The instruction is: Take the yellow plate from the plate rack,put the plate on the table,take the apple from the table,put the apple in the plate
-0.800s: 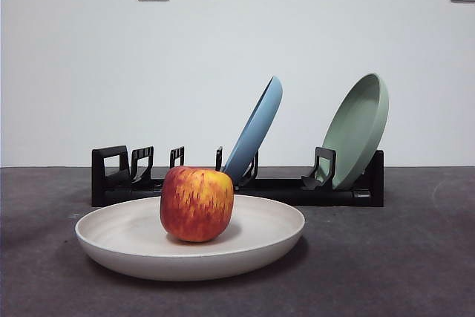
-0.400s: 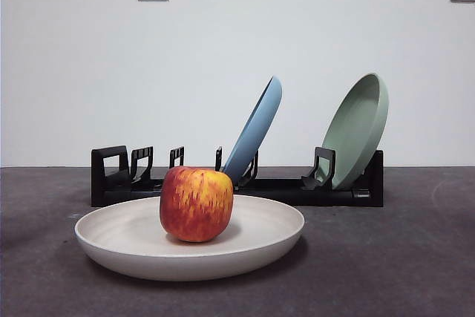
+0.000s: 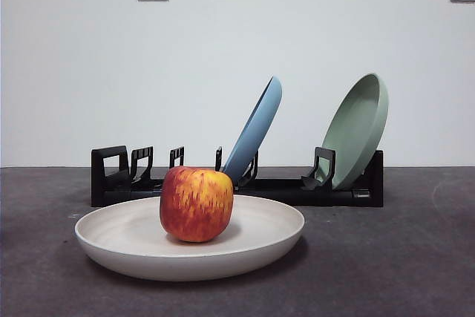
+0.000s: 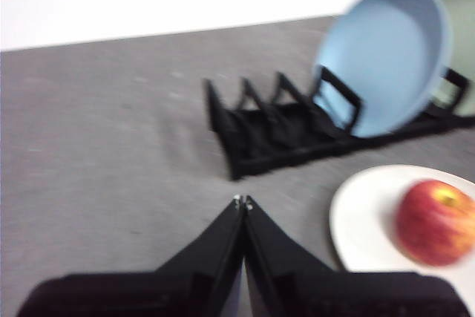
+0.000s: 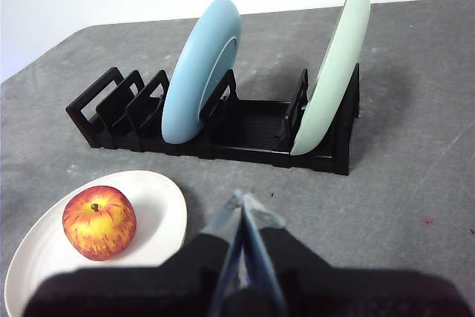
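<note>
Yellow plate: I see the yellow plate (image 3: pixel 189 246) lying flat on the tabletop (image 3: pixel 401 257), in front of the plate rack (image 3: pixel 237 183) and apart from it. From how it lies, I judge the steps of lifting it out and setting it down to be done.

Apple: the apple (image 3: pixel 197 203) sits upright inside the plate, resting on its floor a little off centre. I judge the last step done as well.

Plate rack: it carries a blue plate (image 3: pixel 256 131) leaning in a middle slot and a pale green plate (image 3: pixel 358 130) leaning at one end. The holders at the other end stand bare.

Left pincer: in my left wrist view the left pincer (image 4: pixel 243 202) has its jaws pressed together at the tips, gripping nothing. It hangs over bare tabletop, with the plate and apple off to one side and the rack beyond.

Right pincer: in my right wrist view the right pincer (image 5: pixel 243 202) is likewise closed to a point and carries nothing. It sits back from the rack, beside the plate's rim without touching it.

Front view: neither arm shows in it, so I read both as pulled clear of the work.

Left to do: as far as I can judge, nothing of the task itself remains; only parking the arms, if that is wanted.
</note>
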Robot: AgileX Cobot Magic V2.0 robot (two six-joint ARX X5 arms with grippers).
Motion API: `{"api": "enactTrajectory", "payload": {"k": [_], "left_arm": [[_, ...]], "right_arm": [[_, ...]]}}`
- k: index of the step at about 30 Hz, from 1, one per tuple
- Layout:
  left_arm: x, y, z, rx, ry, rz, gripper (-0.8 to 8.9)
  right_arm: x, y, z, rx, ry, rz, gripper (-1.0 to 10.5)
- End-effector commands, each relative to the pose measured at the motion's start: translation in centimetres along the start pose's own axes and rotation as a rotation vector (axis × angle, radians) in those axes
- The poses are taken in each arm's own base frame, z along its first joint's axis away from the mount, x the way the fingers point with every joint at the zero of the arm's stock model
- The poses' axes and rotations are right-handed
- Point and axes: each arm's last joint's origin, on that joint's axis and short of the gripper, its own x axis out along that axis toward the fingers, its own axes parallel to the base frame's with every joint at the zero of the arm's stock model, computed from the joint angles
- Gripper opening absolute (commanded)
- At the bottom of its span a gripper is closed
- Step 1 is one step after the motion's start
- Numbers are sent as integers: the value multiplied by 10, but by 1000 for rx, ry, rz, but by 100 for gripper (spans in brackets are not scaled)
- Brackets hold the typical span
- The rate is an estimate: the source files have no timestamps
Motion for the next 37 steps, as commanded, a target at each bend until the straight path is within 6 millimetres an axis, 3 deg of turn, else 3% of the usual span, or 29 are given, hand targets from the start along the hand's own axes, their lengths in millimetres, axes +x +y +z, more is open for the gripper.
{"api": "enactTrajectory", "payload": {"k": [1,10,21,37], "left_arm": [[0,7,-7,28,-19,78,-3],[9,20,-46,14,-85,235,-3],[30,24,-89,-2,-41,256,-3],[31,24,-89,-2,-47,257,-3]], "right_arm": [[1,0,-1,9,-1,-1,1],[1,0,-1,9,-1,-1,1],[1,0,-1,9,-1,-1,1],[1,0,-1,9,-1,-1,1]]}}
